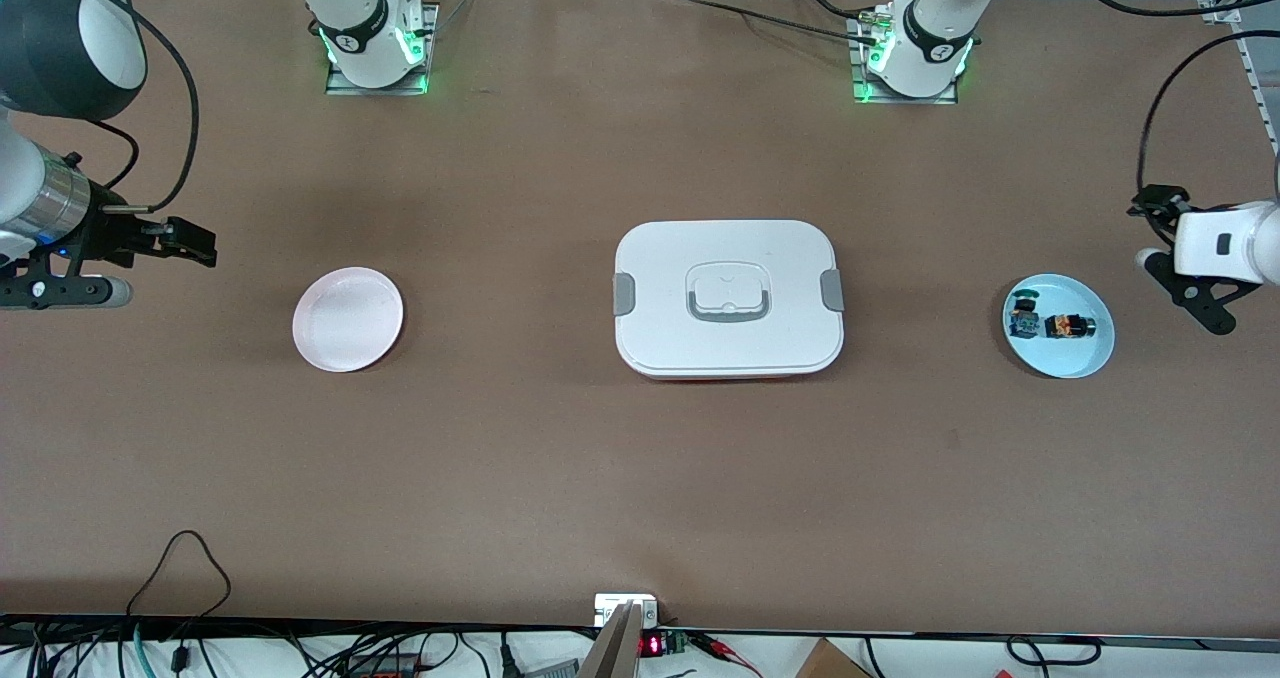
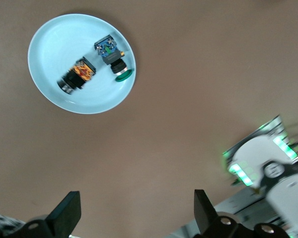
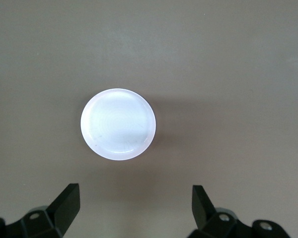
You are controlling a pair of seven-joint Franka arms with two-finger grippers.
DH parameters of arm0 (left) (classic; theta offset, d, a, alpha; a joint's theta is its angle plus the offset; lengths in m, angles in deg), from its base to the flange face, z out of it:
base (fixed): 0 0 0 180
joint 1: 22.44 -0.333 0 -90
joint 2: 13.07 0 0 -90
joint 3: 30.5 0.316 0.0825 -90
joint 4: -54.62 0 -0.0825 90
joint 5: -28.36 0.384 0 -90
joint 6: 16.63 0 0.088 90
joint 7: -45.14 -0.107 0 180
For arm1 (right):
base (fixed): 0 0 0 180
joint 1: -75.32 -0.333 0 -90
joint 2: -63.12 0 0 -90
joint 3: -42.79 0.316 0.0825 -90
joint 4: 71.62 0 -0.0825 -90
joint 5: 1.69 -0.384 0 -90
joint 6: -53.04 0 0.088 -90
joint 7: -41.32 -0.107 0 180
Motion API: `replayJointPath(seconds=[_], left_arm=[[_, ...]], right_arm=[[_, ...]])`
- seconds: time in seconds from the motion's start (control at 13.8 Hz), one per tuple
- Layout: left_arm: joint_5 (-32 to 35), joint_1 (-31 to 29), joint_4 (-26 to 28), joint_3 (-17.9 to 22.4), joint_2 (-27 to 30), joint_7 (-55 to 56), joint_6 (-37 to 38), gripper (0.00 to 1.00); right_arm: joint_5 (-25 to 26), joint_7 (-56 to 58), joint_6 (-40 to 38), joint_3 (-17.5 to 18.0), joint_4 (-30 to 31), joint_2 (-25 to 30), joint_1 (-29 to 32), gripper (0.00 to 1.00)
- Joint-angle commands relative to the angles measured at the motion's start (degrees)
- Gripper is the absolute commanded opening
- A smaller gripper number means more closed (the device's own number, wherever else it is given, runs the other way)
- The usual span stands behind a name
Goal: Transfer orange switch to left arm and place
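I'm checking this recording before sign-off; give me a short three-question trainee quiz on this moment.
1. True or false: the orange switch lies on the white plate.
2. Which sits between the two plates? A) the white box B) the green switch C) a cable
3. Fill in: both end effectors, left and right, have their jaws ____.

Key:
1. False. It lies on the light blue plate, beside the green switch, toward the left arm's end of the table.
2. A.
3. Open. Neither holds anything; the left hangs beside the light blue plate, the right beside the white plate.
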Motion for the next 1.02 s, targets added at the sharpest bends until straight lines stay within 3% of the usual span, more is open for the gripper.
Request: replayJointPath(seconds=[0.0,0.15,0.36,0.65,0.73,0.8,0.94], left_arm=[[-6.2,2.1,-2.9,-0.8,-1.0,17.4,3.0,1.00],[-10.5,3.6,-4.9,-0.9,-1.0,25.1,3.1,1.00],[-10.7,9.9,-11.2,-1.4,-1.0,35.1,3.3,1.00],[-10.6,16.1,-19.0,-1.1,-1.1,39.4,5.4,1.00],[-10.8,17.4,-18.8,0.9,0.5,39.0,3.7,1.00],[-11.5,21.1,-18.3,6.1,3.1,39.4,-0.3,1.00],[-19.5,32.9,-16.1,25.0,8.1,39.5,-7.1,1.00]], right_arm=[[0.1,-0.3,0.7,1.0,1.4,1.5,0.5,1.00],[0.1,-0.8,0.3,1.0,0.3,1.5,0.5,1.00],[0.0,0.2,-2.7,0.8,-2.1,1.6,0.7,1.00],[-0.9,0.0,-6.4,0.9,-4.2,2.2,0.6,1.00],[-2.7,-0.3,-6.4,0.7,-3.9,3.6,0.6,1.00],[-3.0,-0.6,-6.4,0.7,-3.4,4.2,0.6,1.00],[-3.1,-0.6,-5.6,0.6,-1.6,5.1,0.7,1.00]])
